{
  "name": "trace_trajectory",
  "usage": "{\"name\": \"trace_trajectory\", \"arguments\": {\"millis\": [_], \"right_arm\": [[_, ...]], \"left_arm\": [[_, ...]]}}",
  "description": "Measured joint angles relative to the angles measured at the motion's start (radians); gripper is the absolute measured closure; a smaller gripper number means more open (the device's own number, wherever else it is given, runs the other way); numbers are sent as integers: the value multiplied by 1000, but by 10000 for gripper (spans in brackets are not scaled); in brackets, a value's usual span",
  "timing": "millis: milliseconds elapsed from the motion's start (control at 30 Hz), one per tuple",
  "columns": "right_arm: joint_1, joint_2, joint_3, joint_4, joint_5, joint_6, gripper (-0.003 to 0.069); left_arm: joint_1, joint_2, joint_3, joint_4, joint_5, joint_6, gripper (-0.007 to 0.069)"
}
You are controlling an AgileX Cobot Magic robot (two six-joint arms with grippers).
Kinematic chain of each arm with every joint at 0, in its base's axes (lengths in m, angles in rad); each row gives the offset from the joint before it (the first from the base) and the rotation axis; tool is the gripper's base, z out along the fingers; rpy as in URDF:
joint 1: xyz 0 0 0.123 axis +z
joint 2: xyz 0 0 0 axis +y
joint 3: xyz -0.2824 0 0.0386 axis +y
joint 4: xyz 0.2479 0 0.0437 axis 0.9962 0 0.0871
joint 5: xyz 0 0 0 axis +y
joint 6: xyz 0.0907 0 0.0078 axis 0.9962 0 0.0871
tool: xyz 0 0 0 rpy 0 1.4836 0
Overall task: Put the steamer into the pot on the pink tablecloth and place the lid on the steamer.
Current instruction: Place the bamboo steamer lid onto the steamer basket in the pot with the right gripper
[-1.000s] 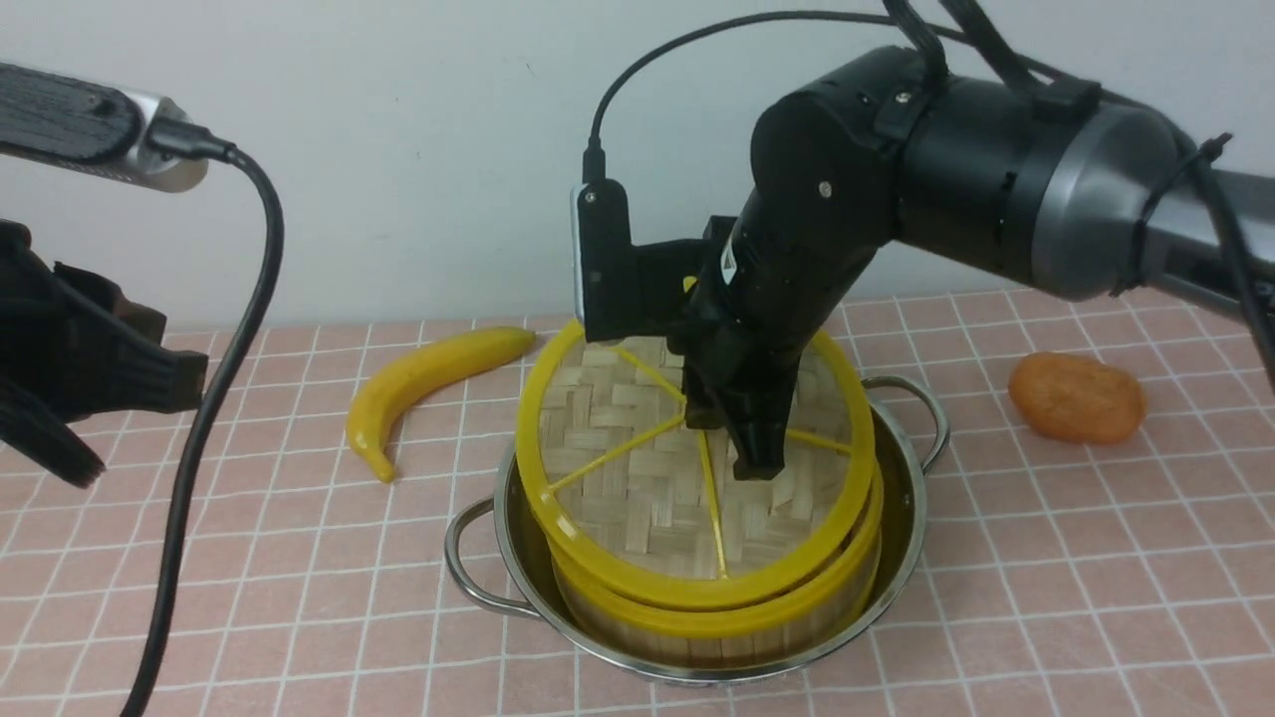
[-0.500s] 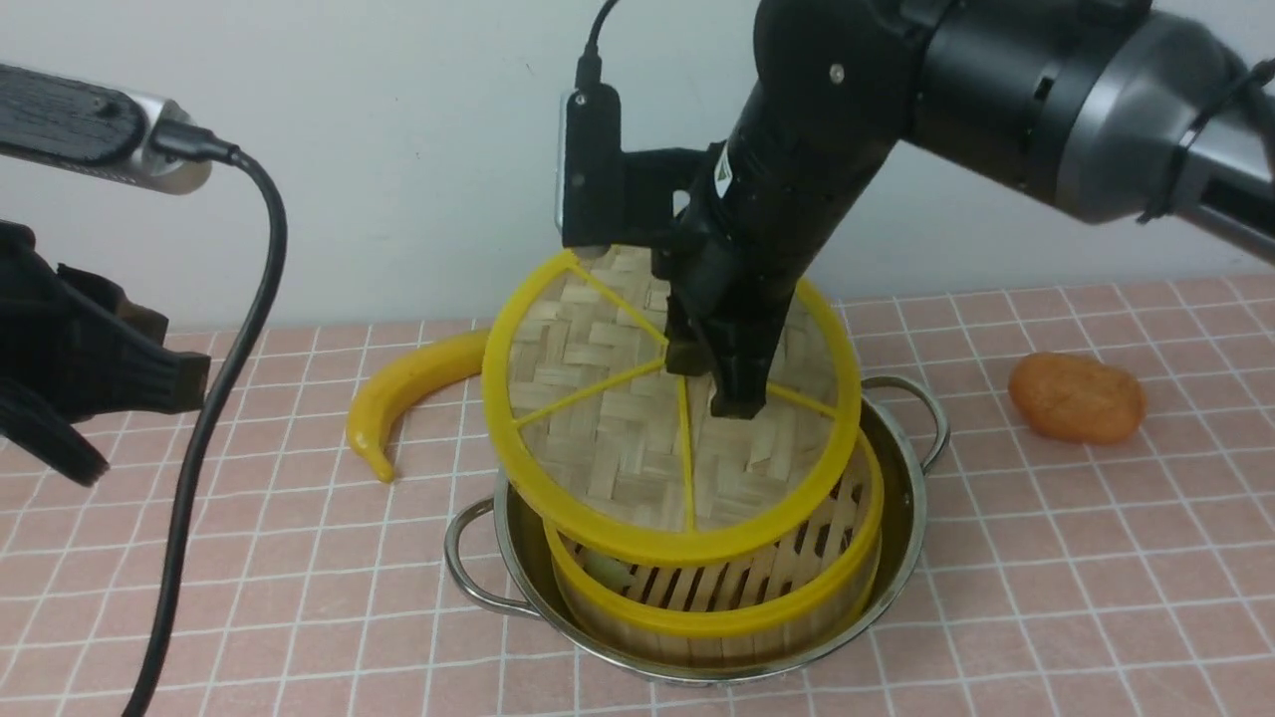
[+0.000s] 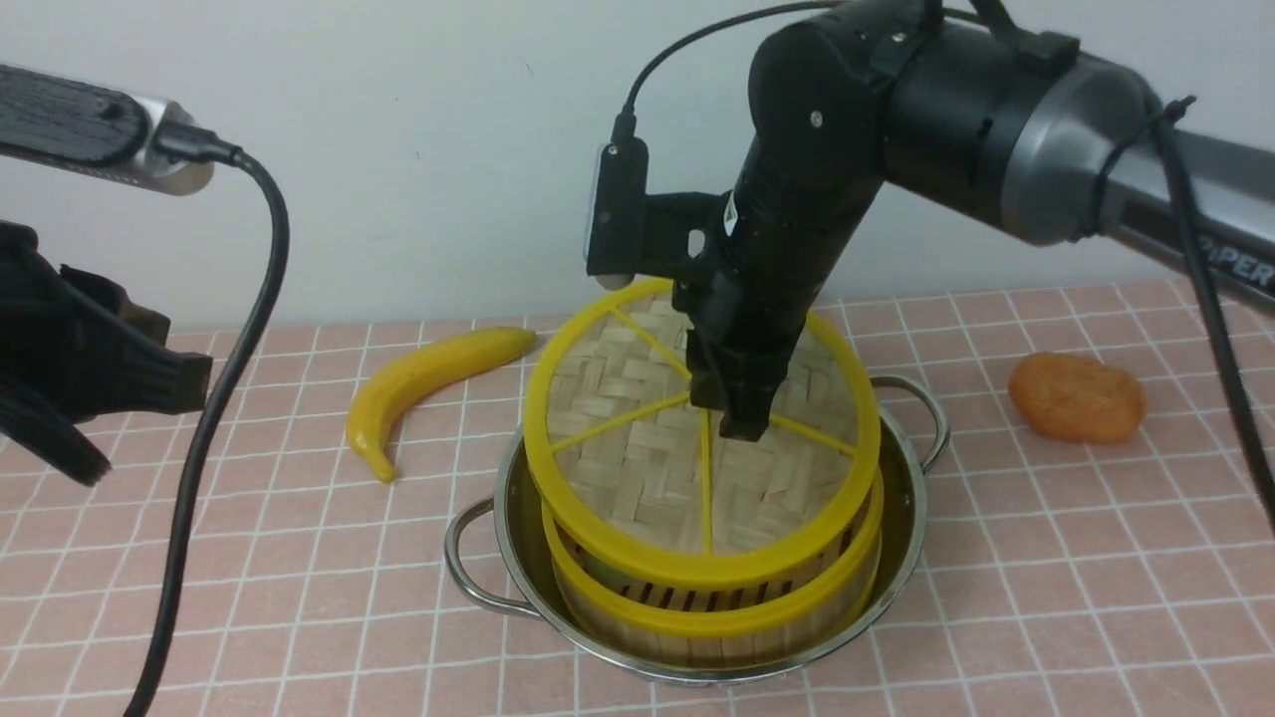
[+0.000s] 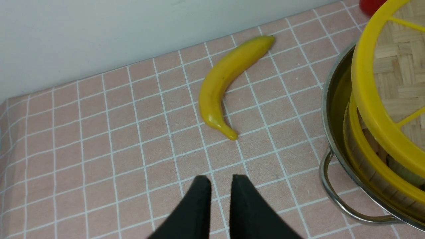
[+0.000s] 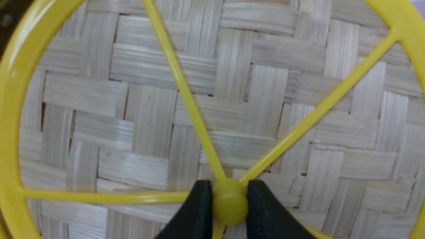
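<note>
The steel pot (image 3: 899, 503) stands on the pink tablecloth (image 3: 1046, 597). The steamer (image 3: 697, 629) sits inside it. My right gripper (image 3: 742, 423) is shut on the yellow hub (image 5: 229, 204) of the lid (image 3: 628, 458). It holds the lid tilted just over the steamer, with a gap showing at the near side. The lid (image 5: 149, 116) fills the right wrist view. My left gripper (image 4: 220, 179) is part open and empty above the cloth (image 4: 99, 132), left of the pot (image 4: 332, 99). It also shows at the left edge of the front view (image 3: 60, 438).
A yellow banana (image 3: 428, 383) lies on the cloth left of the pot, ahead of my left gripper (image 4: 229, 79). An orange lump (image 3: 1076, 398) lies at the right. A red thing (image 4: 370, 5) shows behind the pot. A wall stands at the back.
The lid first rose and swung left, steeply tilted, off the steamer. It has now come back down and right, flatter, close over the steamer. The left arm has not moved.
</note>
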Motion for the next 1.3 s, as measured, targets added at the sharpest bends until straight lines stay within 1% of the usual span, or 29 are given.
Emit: {"name": "trace_trajectory", "arguments": {"millis": [200, 367, 400, 433, 467, 500, 567, 633, 967, 1300], "right_arm": [[0, -4, 0, 7, 1, 24, 513], [0, -47, 0, 31, 1, 77, 513], [0, -65, 1, 43, 1, 125, 513], [0, -65, 2, 43, 1, 131, 513], [0, -78, 15, 53, -1, 186, 513], [0, -80, 18, 55, -1, 186, 513], [0, -101, 72, 55, -2, 274, 513], [0, -112, 104, 54, 2, 304, 513], [0, -95, 122, 55, 5, 309, 513], [0, -34, 116, 43, -27, 271, 513]], "left_arm": [[0, 0, 0, 0, 0, 0, 540], [0, 1, 0, 0, 0, 0, 540], [0, 1, 0, 0, 0, 0, 540], [0, 1, 0, 0, 0, 0, 540], [0, 1, 0, 0, 0, 0, 540], [0, 1, 0, 0, 0, 0, 540], [0, 1, 0, 0, 2, 0, 540], [0, 1, 0, 0, 4, 0, 540], [0, 1, 0, 0, 5, 0, 540], [0, 1, 0, 0, 5, 0, 540]]}}
